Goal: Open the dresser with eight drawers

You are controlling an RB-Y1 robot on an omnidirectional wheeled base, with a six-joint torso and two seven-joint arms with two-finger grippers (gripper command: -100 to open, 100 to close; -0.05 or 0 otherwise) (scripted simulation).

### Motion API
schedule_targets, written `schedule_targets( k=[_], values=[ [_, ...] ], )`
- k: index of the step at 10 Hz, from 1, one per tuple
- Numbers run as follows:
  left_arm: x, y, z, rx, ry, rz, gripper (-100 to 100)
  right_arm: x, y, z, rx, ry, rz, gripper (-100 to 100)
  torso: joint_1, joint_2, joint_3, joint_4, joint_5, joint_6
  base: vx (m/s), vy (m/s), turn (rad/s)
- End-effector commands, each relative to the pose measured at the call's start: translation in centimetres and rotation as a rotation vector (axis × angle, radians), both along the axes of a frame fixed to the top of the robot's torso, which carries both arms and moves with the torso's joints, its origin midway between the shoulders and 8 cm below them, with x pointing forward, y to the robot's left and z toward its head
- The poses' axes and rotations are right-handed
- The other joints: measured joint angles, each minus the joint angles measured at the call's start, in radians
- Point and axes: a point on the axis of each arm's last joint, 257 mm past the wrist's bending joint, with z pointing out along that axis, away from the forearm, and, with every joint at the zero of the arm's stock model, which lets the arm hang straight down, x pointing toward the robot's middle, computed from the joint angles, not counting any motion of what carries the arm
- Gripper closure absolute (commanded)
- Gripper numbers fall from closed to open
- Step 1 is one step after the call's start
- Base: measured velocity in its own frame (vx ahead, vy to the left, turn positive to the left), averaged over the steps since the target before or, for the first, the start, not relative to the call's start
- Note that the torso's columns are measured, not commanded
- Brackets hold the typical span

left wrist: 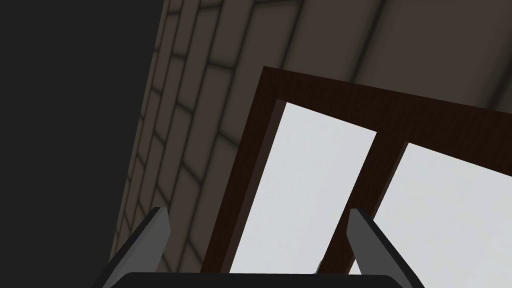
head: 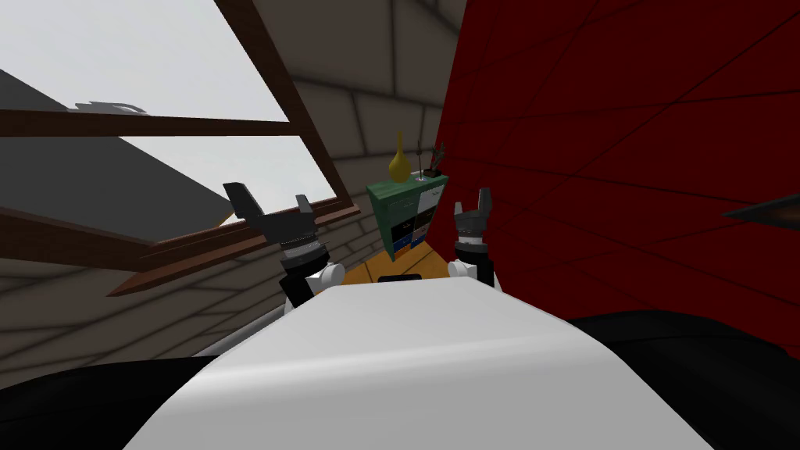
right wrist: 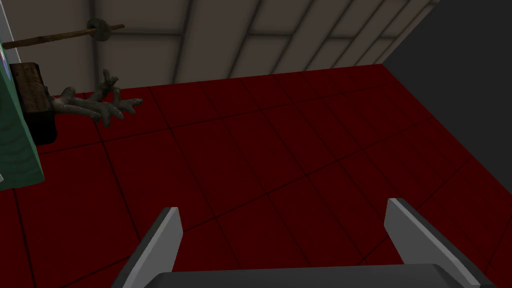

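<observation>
Overview of our stance facing the green, box-shaped dresser [head: 406, 215], which stands well ahead at 12 o'clock, against a dark red tiled wall [head: 625, 156] that runs along our 2 o'clock side. Its drawer fronts show white, black, blue and orange; we cannot tell whether any drawer is pulled out. On its top stand a yellow long-necked vase [head: 399, 166] and a dark pot of bare twigs [head: 432, 166]. A brown-framed window [head: 156, 125] takes up the 10 o'clock side.

Our left gripper [head: 269, 197] is raised at 11 o'clock, its fingers [left wrist: 156, 227] spread fully and holding nothing. Our right gripper [head: 472, 201] is raised at 1 o'clock, close to the red wall; its fingers [right wrist: 167, 222] are likewise fully apart with nothing between them. Both grippers are well apart from the dresser. From the right hand, we see the dresser's green edge [right wrist: 15, 145] off to one side, with a dark wooden box [right wrist: 32, 100] holding a grey branch [right wrist: 95, 105].
</observation>
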Motion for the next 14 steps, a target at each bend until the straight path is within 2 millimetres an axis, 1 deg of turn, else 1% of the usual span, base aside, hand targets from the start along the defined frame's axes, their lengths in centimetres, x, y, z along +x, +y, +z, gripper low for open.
schedule_targets(
  k=[1,3,9,10,11,14],
  values=[
    [0.0,0.0,0.0,0.0,0.0,0.0,0,0.0,0.0,0.0,0.0,0.0,0.0,0,0.0,0.04,-0.082,0.041,0.0,0.0,0.0,0.0,0.0],
    [0.0,0.0,0.0,0.0,0.0,0.0,0,0.0,0.0,0.0,0.0,0.0,0.0,0,0.0,0.175,-0.351,0.176,0.0,0.0,0.0,0.0,0.0],
    [0.0,0.0,0.0,0.0,0.0,0.0,0,0.0,0.0,0.0,0.0,0.0,0.0,0,0.0,0.618,-1.234,0.617,0.0,0.0,0.0,0.0,0.0],
    [0.0,0.0,0.0,0.0,0.0,0.0,0,0.1,0.4,-0.1,-0.07,0.008,-0.009,-100,0.0,0.691,-1.382,0.691,0.0,0.0,0.019,0.01,-0.004],
    [0.0,0.0,0.0,0.0,0.0,0.0,0,0.2,0.6,-0.2,-0.108,0.011,-0.018,-100,0.0,0.724,-1.451,0.724,0.0,0.0,0.027,0.033,-0.006],
    [0.0,0.0,0.0,0.0,0.0,0.0,0,0.5,1.1,-0.4,-0.246,0.017,-0.064,-100,0.0,0.737,-1.476,0.738,0.0,0.0,0.028,0.039,-0.008]
  ],
)
